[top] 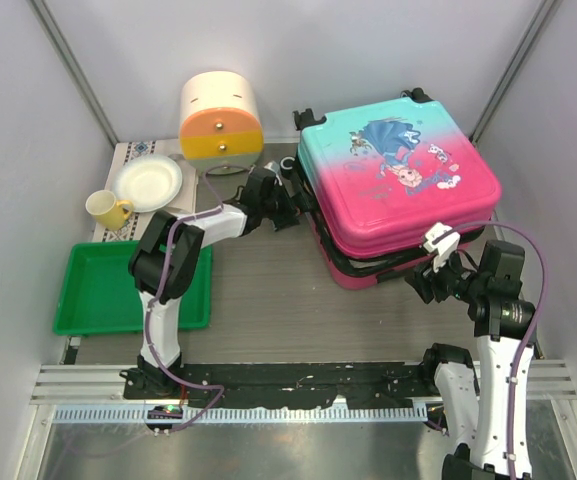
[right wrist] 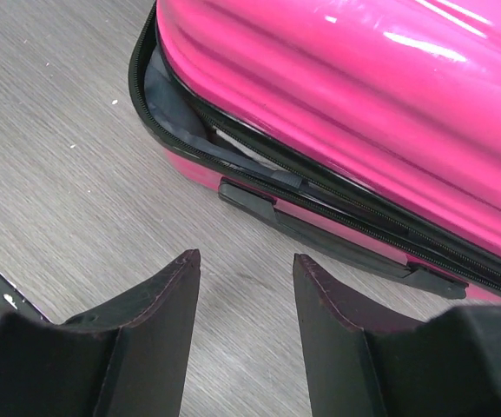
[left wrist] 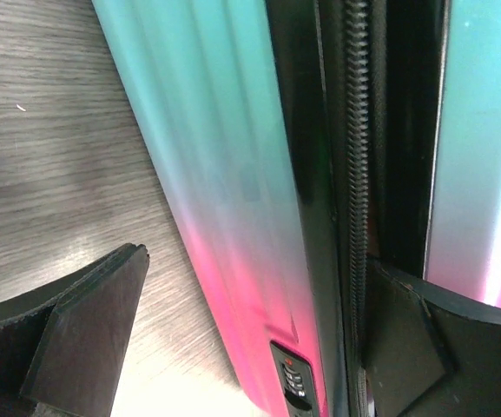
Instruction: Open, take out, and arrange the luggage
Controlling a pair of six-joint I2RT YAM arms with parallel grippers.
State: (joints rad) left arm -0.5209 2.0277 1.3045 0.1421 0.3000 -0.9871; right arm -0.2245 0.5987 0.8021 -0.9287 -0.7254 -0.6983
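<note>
Luggage (right wrist: pixel 346 95) ajar (near edge), right fingers (right wrist: pixel 159 321) apart

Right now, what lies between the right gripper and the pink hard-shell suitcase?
Only bare grey table separates the right gripper from the suitcase; right wrist view shows it.

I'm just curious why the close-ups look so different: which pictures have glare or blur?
Right wrist view: white glare streaks on the luggage, along its pink shell, otherwise sharp; left wrist view: the shell is so close that it looks soft and smeared, though the zip teeth stay crisp; top external view: even light, faint shadows, hardly any glare.
</note>
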